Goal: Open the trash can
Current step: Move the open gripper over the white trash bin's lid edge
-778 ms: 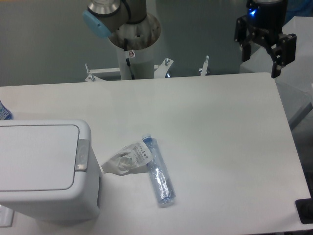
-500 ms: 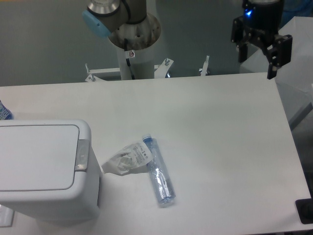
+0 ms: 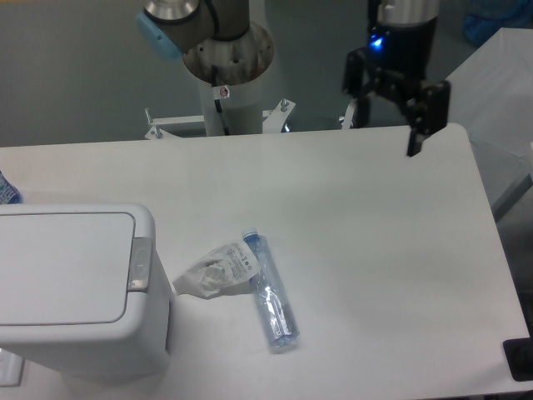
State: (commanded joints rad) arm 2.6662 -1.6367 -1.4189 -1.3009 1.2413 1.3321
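at the near left corner of the table [image 3: 375, 250], in the one fixed view, the trash can [image 3: 71, 283] is seen, a big white box with round corners. its flat lid is lying shut. the grey push strip [image 3: 140, 265] is found on the right edge of the lid, and nothing is touching it.

just right of the trash can, a crumpled white wrapper [image 3: 212, 272] is seen, and a clear bottle [image 3: 269, 292] is lying flat on the wrapper's right side.

far from the trash can, up over the back edge of the table and well to the right, the gripper [image 3: 385, 112] is held in the air. its two fingers are spread wide and nothing is held.

nothing of the job looks done yet. the gripper has to be brought all the way across to the trash can, and the grey strip most likely has to be pressed so the lid pops up.
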